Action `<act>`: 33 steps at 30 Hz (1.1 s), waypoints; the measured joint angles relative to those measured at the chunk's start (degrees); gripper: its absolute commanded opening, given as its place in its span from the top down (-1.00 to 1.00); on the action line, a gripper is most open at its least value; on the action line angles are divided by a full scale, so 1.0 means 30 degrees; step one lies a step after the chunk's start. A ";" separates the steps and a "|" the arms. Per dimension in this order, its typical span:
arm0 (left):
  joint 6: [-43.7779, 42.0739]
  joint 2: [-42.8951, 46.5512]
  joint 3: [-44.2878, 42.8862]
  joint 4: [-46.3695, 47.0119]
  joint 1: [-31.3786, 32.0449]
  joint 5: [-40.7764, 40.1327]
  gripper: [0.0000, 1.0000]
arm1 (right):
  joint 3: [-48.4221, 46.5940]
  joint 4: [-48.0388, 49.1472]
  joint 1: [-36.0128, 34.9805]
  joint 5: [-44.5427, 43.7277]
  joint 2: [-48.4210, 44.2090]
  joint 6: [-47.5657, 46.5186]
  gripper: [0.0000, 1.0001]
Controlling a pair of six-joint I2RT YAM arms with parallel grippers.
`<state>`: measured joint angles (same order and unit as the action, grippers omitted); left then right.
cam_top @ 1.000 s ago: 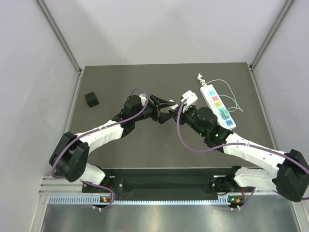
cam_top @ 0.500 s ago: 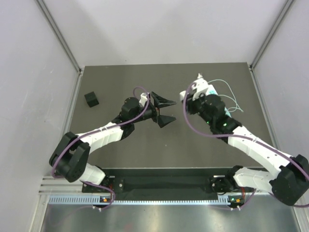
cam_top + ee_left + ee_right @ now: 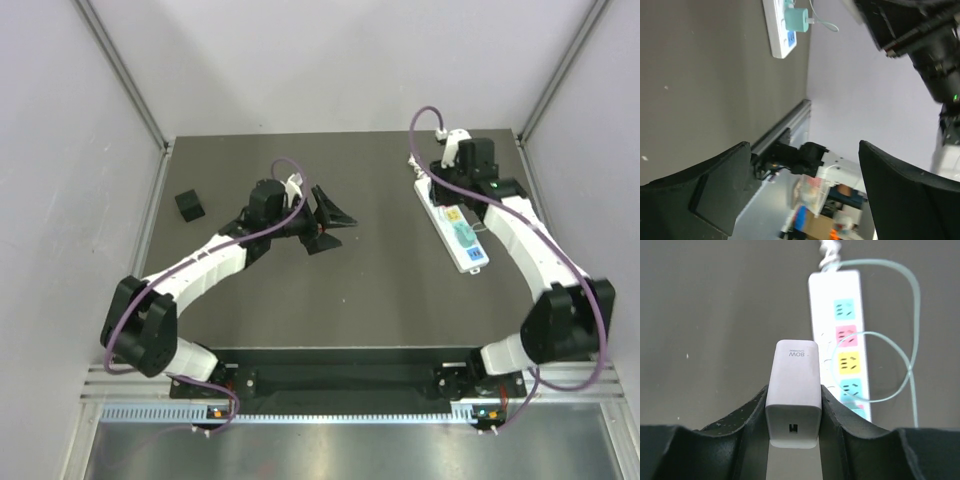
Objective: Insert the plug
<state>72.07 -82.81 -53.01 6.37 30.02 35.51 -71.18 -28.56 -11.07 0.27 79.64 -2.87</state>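
Top view: dark counter (image 3: pixel 380 300), both arms reaching out from 6 o'clock.

Right arm: stretched out toward 11 o'clock, wrist over the far end of the power strip (image 3: pixel 452 222). In the wrist view the right gripper (image 3: pixel 793 396) has its jaws clamped on the two long sides of the plug (image 3: pixel 792 372). The plug is a white block charger with "80W" printed on its upper face and a small port in the end facing the camera. It is held clear of the counter and sits in no socket.

The strip lies beyond the plug, at its 1 o'clock in the wrist view. Coloured socket panels run along it, far to near: teal, pink, yellow, teal. A thin teal cable (image 3: pixel 910 369) loops across the yellow and lower panels and off the strip's 3 o'clock side.

In the top view the strip lies along a line from 11 to 5 o'clock, on the counter's 3 o'clock side. A teal adapter (image 3: pixel 462 233) is already seated near its 5 o'clock end.

Left arm: left gripper (image 3: pixel 333 224) is near the counter's centre. Its jaws are spread wide with nothing between them. The wrist view shows the counter's edge and clutter beyond it through the gap. It is well apart from the strip.

Black cube (image 3: pixel 189 205) sits alone at the counter's 10 o'clock, near the edge.
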 measured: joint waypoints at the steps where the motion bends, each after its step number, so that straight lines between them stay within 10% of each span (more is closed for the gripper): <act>1: -0.0852 0.0146 -0.0393 -0.0765 -0.0080 -0.0153 -0.85 | -0.0335 -0.0364 0.0000 0.0175 0.0656 -0.0029 1.00; 12: -0.8116 0.3963 -0.0743 -0.6710 -0.1129 -0.3104 -0.88 | -0.3257 -0.3767 0.1188 0.0933 0.6477 -0.0510 1.00; 33: -0.9602 0.4262 -0.0240 -0.7417 -0.2703 -0.3118 -0.88 | -0.4466 -0.4146 0.4167 -0.3271 0.8772 -0.0707 1.00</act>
<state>43.27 -70.02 -53.74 -15.88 21.91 26.15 -84.58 -40.99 1.43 -9.54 105.95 -4.99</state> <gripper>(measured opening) 0.939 0.364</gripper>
